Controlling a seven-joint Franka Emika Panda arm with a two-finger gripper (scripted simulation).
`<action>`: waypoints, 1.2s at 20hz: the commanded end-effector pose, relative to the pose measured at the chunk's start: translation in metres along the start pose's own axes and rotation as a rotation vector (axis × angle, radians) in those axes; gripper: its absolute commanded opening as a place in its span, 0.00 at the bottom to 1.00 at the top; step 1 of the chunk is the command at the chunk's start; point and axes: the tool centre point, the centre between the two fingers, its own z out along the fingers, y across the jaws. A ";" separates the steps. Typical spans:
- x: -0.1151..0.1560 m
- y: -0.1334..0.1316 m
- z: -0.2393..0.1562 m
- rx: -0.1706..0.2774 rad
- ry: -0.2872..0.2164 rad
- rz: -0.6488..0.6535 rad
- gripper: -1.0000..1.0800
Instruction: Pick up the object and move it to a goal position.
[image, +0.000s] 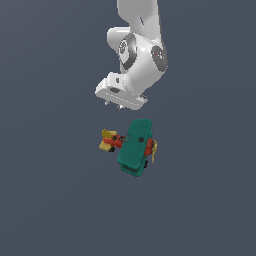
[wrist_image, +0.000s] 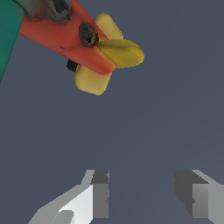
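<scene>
Hanging down from the top middle of the exterior view is the big white robot arm (image: 137, 47); its white gripper (image: 120, 105) sits at the low end of the arm, a bit above the middle of the frame; only tiny tips of the fingers peek out under it there, so that view does not tell how far apart they are.

Just below the gripper, near the middle of the frame, lies the small toy airplane with wide teal-green block wings, a red body and yellow tail fins (image: 131, 147); it rests on the flat dark grey-blue floor (image: 50, 200); the gripper is above it and apart from it, not touching; the yellow tail fins (image: 107, 140) point to the exterior view's left; the yellow propeller (image: 153, 150) is on the exterior view's right side of the green wings.

From the wrist view the two grey and white fingers (wrist_image: 99, 194) stand wide apart with bare floor between them; so the hand is open and holds nothing; the gripper's middle (wrist_image: 146, 192) has only floor under it; the toy airplane's red body and yellow tail (wrist_image: 87, 43) show at the far edge of that picture, away from the fingers; a strip of teal-green wing (wrist_image: 6, 35) shows at the corner.
</scene>
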 end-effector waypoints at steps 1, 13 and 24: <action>-0.002 0.002 0.005 -0.037 -0.004 -0.003 0.62; -0.008 0.012 0.027 -0.210 -0.007 -0.018 0.62; -0.010 0.021 0.041 -0.365 0.015 -0.034 0.62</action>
